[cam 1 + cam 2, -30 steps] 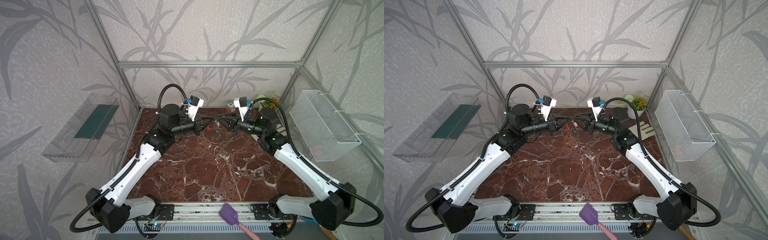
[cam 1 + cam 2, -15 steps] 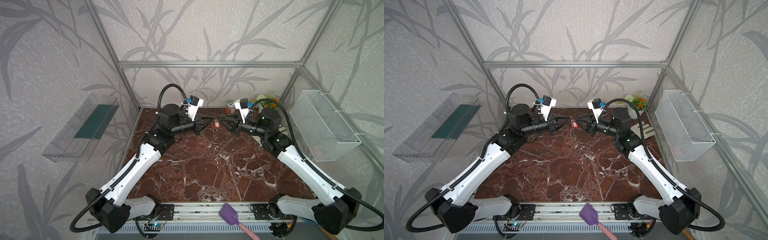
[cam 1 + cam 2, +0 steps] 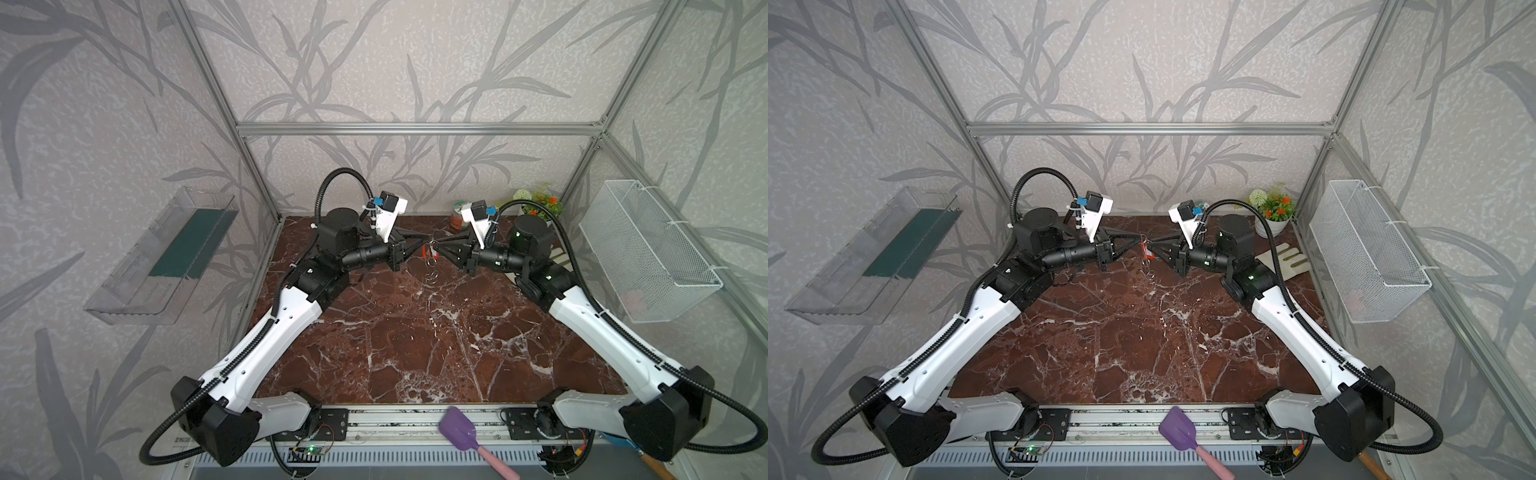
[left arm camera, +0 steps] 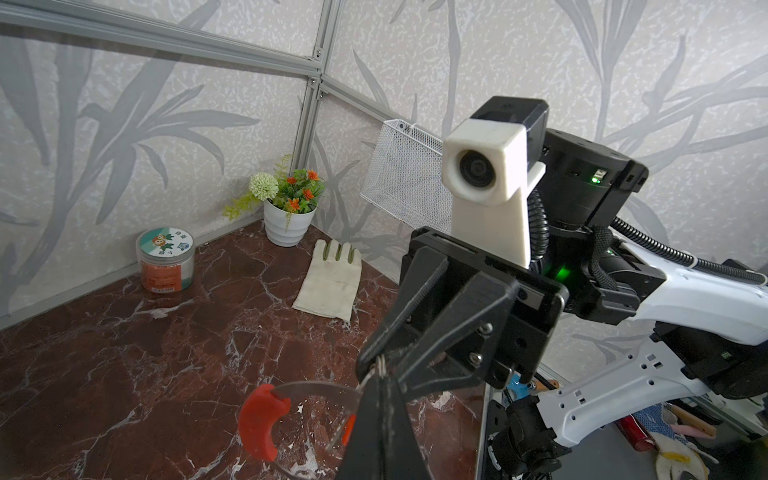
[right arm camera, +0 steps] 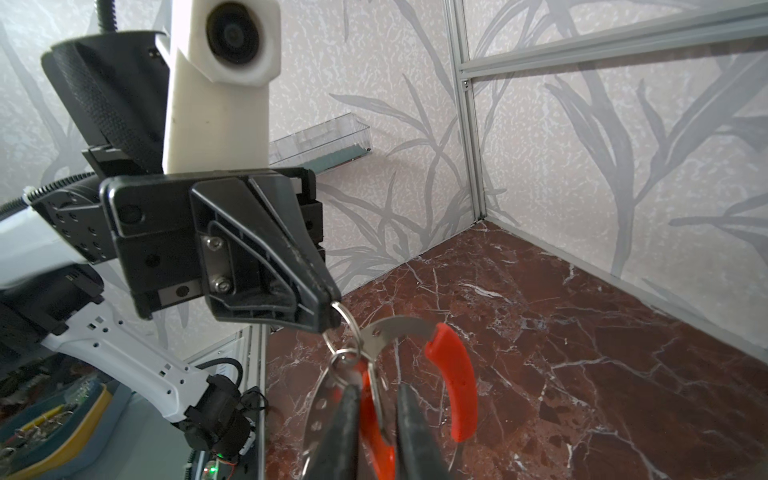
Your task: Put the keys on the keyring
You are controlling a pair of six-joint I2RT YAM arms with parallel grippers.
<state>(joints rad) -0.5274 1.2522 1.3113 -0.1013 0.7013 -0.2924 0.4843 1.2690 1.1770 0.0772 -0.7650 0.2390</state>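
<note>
Both grippers meet in the air over the back of the table. My left gripper [image 3: 428,240] [image 4: 380,378] is shut on a small silver split ring [image 5: 347,328]. That ring links to the keyring [image 5: 390,328], a thin holed metal hoop with one red section [image 5: 453,382] [image 4: 262,415]. The hoop hangs down from the ring [image 3: 432,268]. My right gripper [image 5: 376,384] [image 3: 1151,246] is closing its jaws on a small silver ring above the red-orange key tag [image 5: 374,419] [image 4: 350,428], which hangs below its fingertips beside the hoop's band. The left fingers hide most of the tag in the left wrist view.
At the back right stand a round jar [image 4: 165,262], a white flower pot [image 4: 289,226] and a pale glove [image 4: 330,282]. A wire basket [image 3: 648,253] hangs on the right wall and a clear shelf [image 3: 166,257] on the left wall. A purple spatula [image 3: 461,428] lies on the front rail.
The right gripper's jaws have narrowed round a small silver ring, and its arm has shifted a little. The left gripper has stayed shut and in place.
</note>
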